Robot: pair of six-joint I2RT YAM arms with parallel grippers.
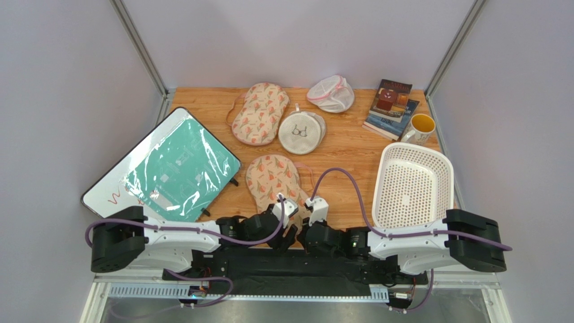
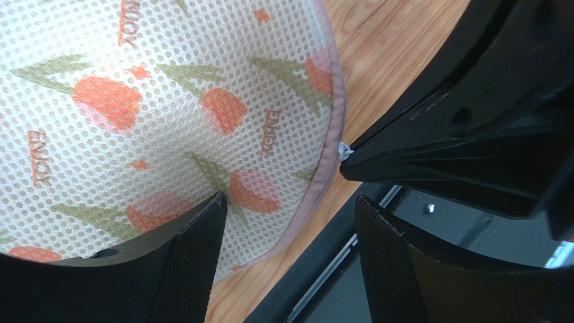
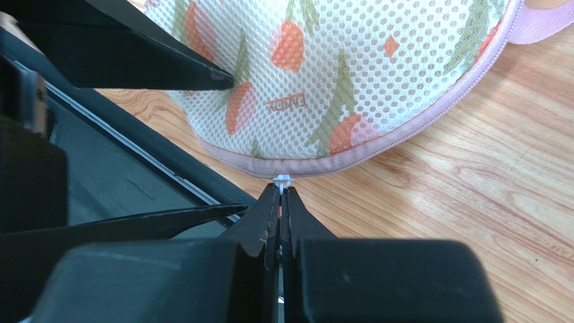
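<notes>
A tulip-print mesh bag [image 1: 273, 176] [image 2: 168, 101] [image 3: 337, 67] with a pink zipper edge lies on the wooden table [image 1: 343, 148], just ahead of both arms. My right gripper [image 1: 302, 235] [image 3: 279, 190] is shut on the bag's small white zipper pull [image 3: 281, 180] [image 2: 344, 151] at its near edge. Beside it, my left gripper [image 1: 290, 235] [image 2: 288, 202] is open and astride that same edge. One of its fingers [image 2: 195, 256] is over the mesh, the other over the black base rail [image 2: 316, 269]. I cannot tell whether it touches the bag.
Farther back lie a second tulip-print bag [image 1: 259, 111], a round white mesh bag [image 1: 301, 132] and a white-and-pink mesh pouch [image 1: 331, 93]. Books [image 1: 391, 108] and a yellow mug [image 1: 421, 128] sit back right above a white basket [image 1: 412, 185]. A plastic-wrapped teal board [image 1: 168, 168] lies left.
</notes>
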